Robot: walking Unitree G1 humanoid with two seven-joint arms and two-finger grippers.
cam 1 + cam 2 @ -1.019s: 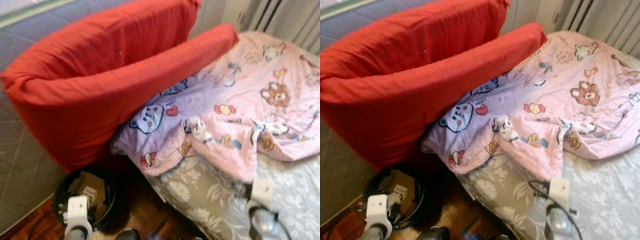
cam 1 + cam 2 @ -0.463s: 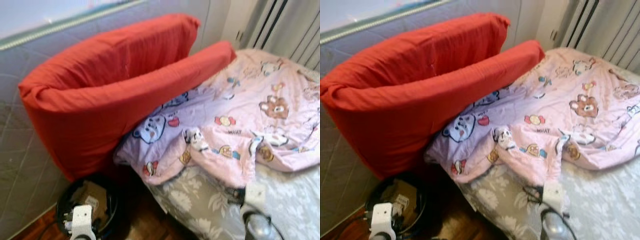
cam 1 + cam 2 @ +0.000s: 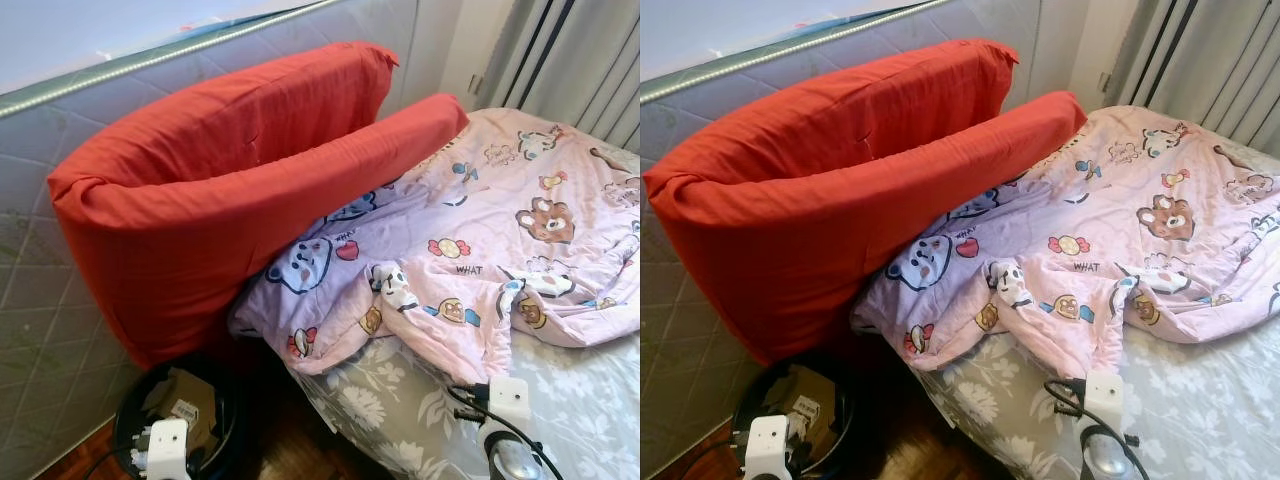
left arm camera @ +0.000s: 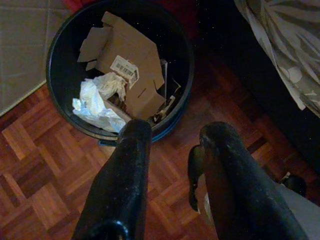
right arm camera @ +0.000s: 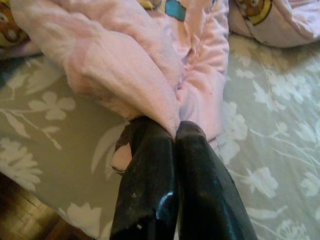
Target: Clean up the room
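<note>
Head views. The bed (image 3: 580, 400) is unmade. A pink cartoon-print blanket (image 3: 480, 250) lies rumpled across the grey floral sheet, its near edge bunched into folds and its left corner drooping over the bed's side. One folded red cushion stands propped against the quilted headboard (image 3: 40, 300) at the left, leaning on the blanket's far-left part. A black waste bin (image 3: 125, 420) sits on the wood floor at near left, below the cushion, holding cardboard. In my judgement the tidying is at an early stage: the blanket needs spreading flat and the cushion needs setting straight. Both arms show at the frame's bottom edge by their wrists, the left one over the bin, the right one over the sheet just short of the blanket's near fold.

Left wrist view. The left gripper (image 4: 172, 132) hangs above the floor just beside the bin, fingers apart and empty. This view discloses the bin's contents in detail: a labelled cardboard box (image 4: 127, 65) and crumpled white plastic (image 4: 97, 102), which the head views only hint at.

Right wrist view. The right gripper (image 5: 175, 131) has its fingers pressed together, tips against the underside of the blanket's near fold. Whether any cloth is pinched between them cannot be told. The head views do not show this contact.
</note>
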